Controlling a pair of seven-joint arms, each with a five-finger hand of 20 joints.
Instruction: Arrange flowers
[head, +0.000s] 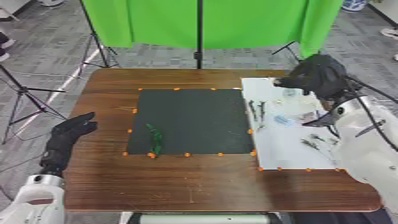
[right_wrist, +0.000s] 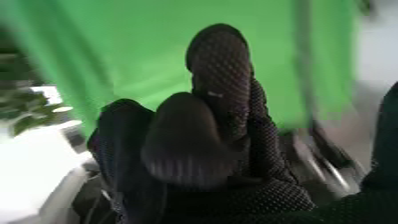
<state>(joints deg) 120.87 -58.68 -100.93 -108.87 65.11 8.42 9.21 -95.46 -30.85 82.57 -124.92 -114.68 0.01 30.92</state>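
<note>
Black mat (head: 191, 117) with one sprig (head: 156, 140) placed, other stems (head: 262, 110) left; left hand (head: 64, 132) relaxed open, can't tell for right hand (head: 322, 75).

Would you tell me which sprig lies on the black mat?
The green sprig at left on the black mat; the other sprigs lie on the white sheet.

A lab, seemingly; green backdrop (head: 160, 25); black stands (head: 199, 54).

Black mat (head: 191, 120), green backdrop (head: 160, 25), brown table (head: 98, 185)
</note>
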